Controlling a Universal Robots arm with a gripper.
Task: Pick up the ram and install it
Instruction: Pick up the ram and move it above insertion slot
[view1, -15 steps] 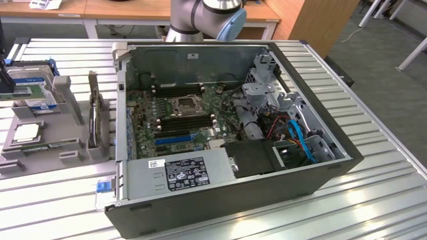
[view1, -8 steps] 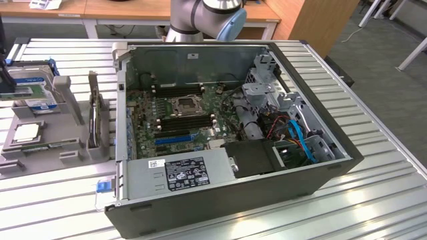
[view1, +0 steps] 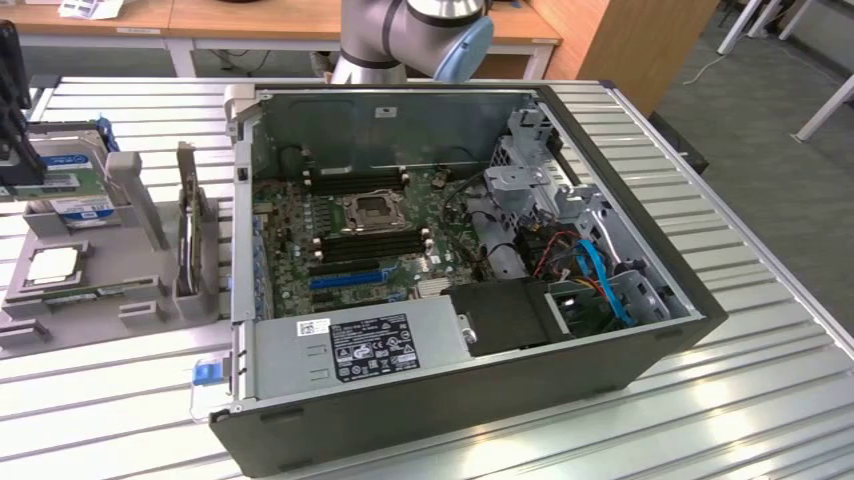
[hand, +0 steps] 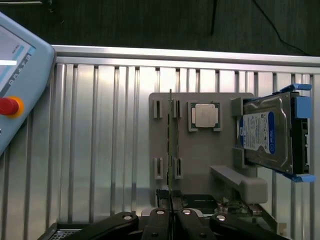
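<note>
End effector (hand: 171, 206) clamped on the ram (hand: 170, 145), above the grey holder (hand: 200, 170).
The ram projects straight out from between the closed fingers, edge-on. Judgement: keep the grip square and the stick untwisted, clear of the slot posts. Its notch, its contacts and its clearance from the holder cannot be made out.

Ribbed silver metal table (view1: 774, 380). On it lies an open dark grey computer tower case (view1: 441, 430). Beside that sits a flat grey plastic holder tray (hand: 200, 160).

No text legible: power supply label (view1: 378, 343), hard drive label (hand: 257, 132) unreadable.
</note>
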